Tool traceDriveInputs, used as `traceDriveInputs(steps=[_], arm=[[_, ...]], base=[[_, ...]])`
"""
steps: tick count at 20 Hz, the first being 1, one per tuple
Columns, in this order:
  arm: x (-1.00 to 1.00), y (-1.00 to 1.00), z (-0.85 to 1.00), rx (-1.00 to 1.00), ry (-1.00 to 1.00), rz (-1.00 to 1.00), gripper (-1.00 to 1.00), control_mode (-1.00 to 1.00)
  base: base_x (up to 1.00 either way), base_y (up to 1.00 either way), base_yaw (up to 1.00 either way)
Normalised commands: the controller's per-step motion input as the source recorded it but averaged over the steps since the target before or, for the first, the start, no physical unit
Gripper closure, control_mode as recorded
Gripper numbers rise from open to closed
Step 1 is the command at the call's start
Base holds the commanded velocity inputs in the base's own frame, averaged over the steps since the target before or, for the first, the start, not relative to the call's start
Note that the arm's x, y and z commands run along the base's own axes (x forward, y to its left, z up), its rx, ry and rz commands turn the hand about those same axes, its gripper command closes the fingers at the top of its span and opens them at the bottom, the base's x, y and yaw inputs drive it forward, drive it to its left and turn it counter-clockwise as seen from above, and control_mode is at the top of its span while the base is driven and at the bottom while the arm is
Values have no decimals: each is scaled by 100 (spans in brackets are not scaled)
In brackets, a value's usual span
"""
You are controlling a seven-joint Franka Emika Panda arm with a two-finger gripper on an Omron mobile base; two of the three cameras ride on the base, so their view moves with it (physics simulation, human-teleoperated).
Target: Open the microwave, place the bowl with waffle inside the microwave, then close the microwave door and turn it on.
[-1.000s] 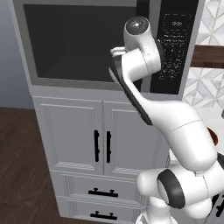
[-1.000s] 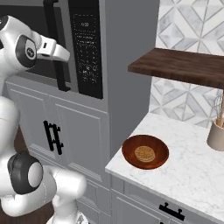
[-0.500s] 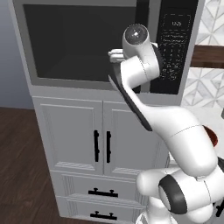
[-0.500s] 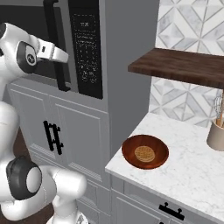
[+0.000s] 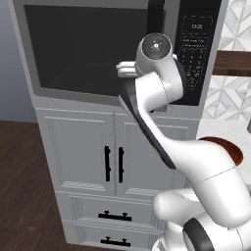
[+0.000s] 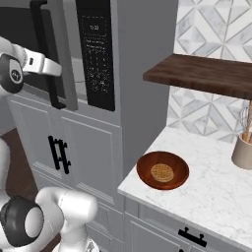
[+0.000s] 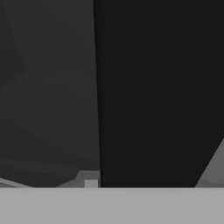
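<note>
The microwave point(image 5: 103, 54) was built into a tall grey cabinet unit point(image 5: 93, 157), with its black keypad panel point(image 6: 96, 54) on the right side. Its door point(image 5: 88, 49), a wide grey frame around a dark window, stood partly open. A long black bar handle point(image 6: 45, 49) ran up and down the door just left of the keypad.

The white arm point(image 5: 196, 166) rose from the base and bent up toward the door, with the hand at the level of the handle. In the right base view the wrist reached across to the handle and met it about midway up the bar. The fingers themselves were hidden behind the hand and the bar, so I could not tell whether they were spread, pressed together or pinching the handle. In the hand view a broad black upright band, most likely the handle, stood very close in front of the camera, with the dark window to its left.

A white marble counter point(image 6: 216, 192) lay to the right of the cabinet, under a dark wooden shelf point(image 6: 206, 74). The reddish-brown bowl point(image 6: 162, 170) sat on the counter near its front left corner, well apart from the microwave, with the round gridded waffle point(image 6: 162, 173) lying flat inside it. A tan utensil holder point(image 6: 243, 150) stood at the back of the counter.
</note>
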Motion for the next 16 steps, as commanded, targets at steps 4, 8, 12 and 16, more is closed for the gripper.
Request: traceDriveInputs(steps=[4,8,12,16], arm=[[-68,100,0,-2,-20,6,100,-100],[-55,100,0,0,-15,8,100,-100],[-29,100,0,0,-5,7,100,-100],[-7,100,0,0,0,4,100,-100]], base=[[0,0,0],[0,0,0],[0,0,0],[0,0,0]])
